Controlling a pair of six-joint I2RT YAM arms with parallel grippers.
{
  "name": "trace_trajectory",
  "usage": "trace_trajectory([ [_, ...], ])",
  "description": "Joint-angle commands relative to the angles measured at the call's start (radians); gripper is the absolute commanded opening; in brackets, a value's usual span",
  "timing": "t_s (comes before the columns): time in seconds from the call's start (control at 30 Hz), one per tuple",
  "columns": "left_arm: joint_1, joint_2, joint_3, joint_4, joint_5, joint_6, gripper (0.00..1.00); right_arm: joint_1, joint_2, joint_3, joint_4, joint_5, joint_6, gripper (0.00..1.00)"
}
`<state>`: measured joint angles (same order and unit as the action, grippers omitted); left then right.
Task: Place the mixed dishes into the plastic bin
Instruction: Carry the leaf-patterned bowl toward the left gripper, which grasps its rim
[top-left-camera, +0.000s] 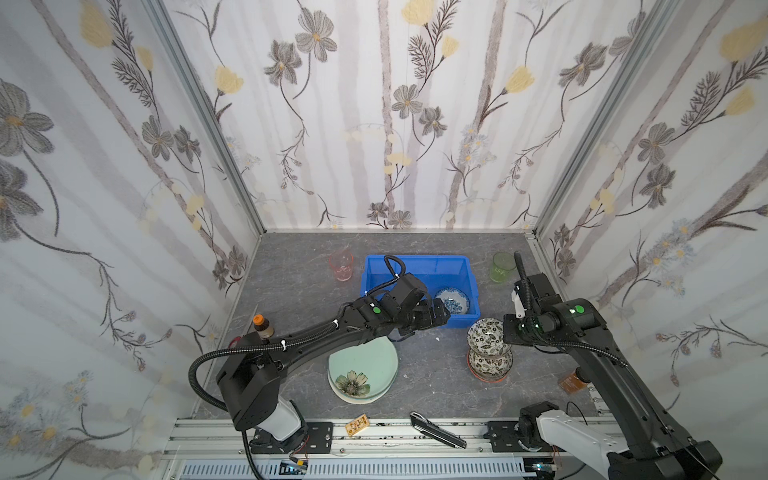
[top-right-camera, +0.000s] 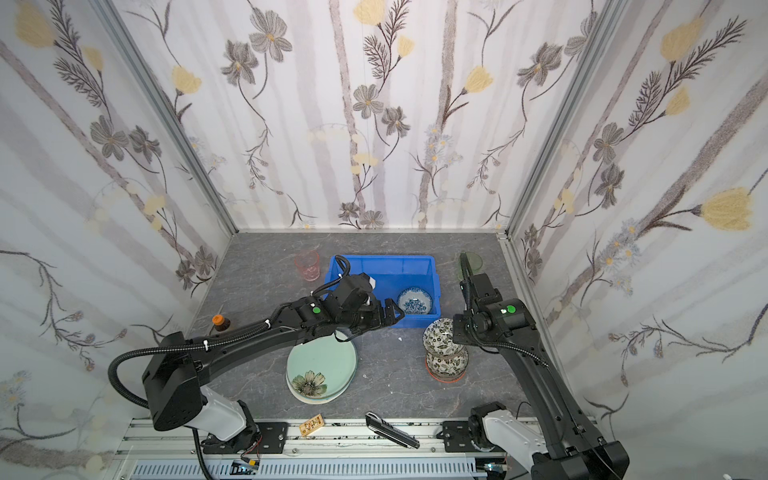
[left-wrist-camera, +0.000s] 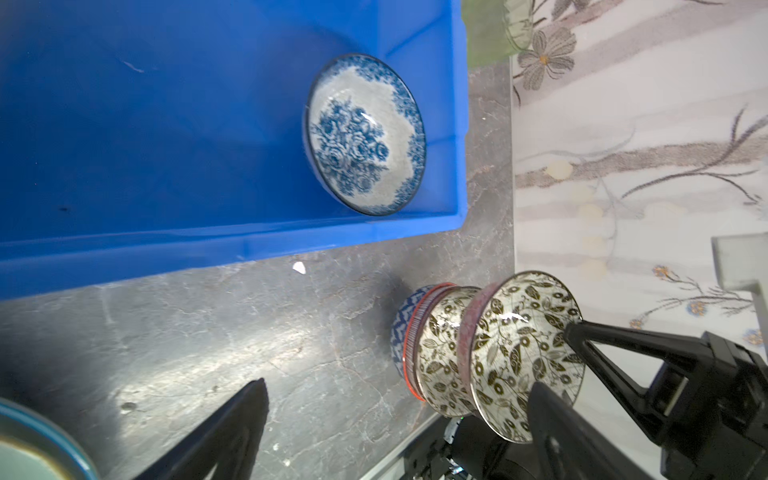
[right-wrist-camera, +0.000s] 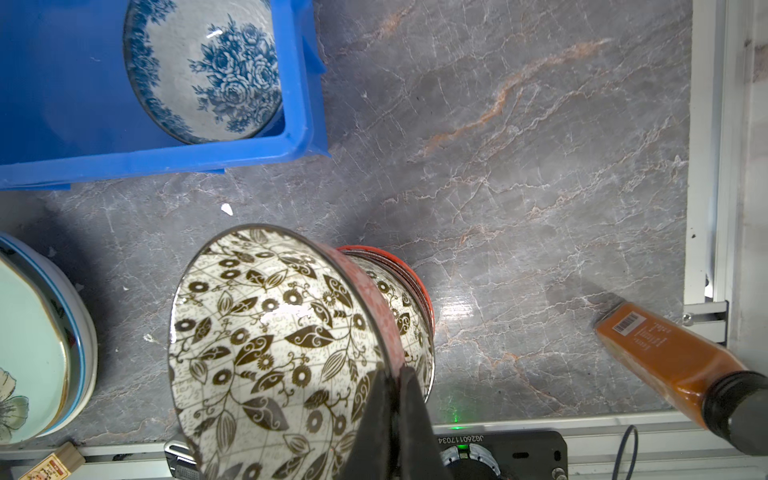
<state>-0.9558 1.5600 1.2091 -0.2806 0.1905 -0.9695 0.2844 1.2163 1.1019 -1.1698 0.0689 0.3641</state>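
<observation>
Both seen | left pincer (top-left-camera: 434, 313) wide, seemingly empty | right pincer (right-wrist-camera: 395, 376) pinching black-white bowl (right-wrist-camera: 266, 332) rim

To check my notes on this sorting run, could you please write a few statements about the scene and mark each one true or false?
1. A blue-and-white bowl lies inside the bin. True.
2. The right gripper is open and touches nothing. False: the right gripper is shut on the rim of the top black-and-white bowl.
3. The pink cup is in the bin. False: the pink cup stands on the table beside the bin.
4. The left gripper is open and holds nothing. True.
5. The green plate tops a stack of plates. True.
</observation>
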Motion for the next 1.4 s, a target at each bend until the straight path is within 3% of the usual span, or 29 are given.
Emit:
trace_trajectory([
  [0.0,-0.016,0.031,0.036,0.021,0.024,-0.033,1.0,0.015,0.029,0.06,0.043,0.022,-0.005,0.0],
  [0.57,-0.035,0.153,0.122,0.018,0.058,-0.023,0.73,0.148,0.199,0.23,0.091,0.102,0.008,0.0],
  [0.83,-0.023,0.173,0.129,0.017,0.048,-0.025,0.48,0.189,0.223,0.242,0.094,0.131,0.016,0.0],
  [1.13,-0.007,0.184,0.134,0.012,0.025,-0.029,0.29,0.211,0.233,0.237,0.105,0.128,0.021,0.0],
  [1.37,0.0,0.198,0.142,0.012,0.025,-0.029,0.22,0.226,0.235,0.23,0.123,0.111,0.03,0.0],
])
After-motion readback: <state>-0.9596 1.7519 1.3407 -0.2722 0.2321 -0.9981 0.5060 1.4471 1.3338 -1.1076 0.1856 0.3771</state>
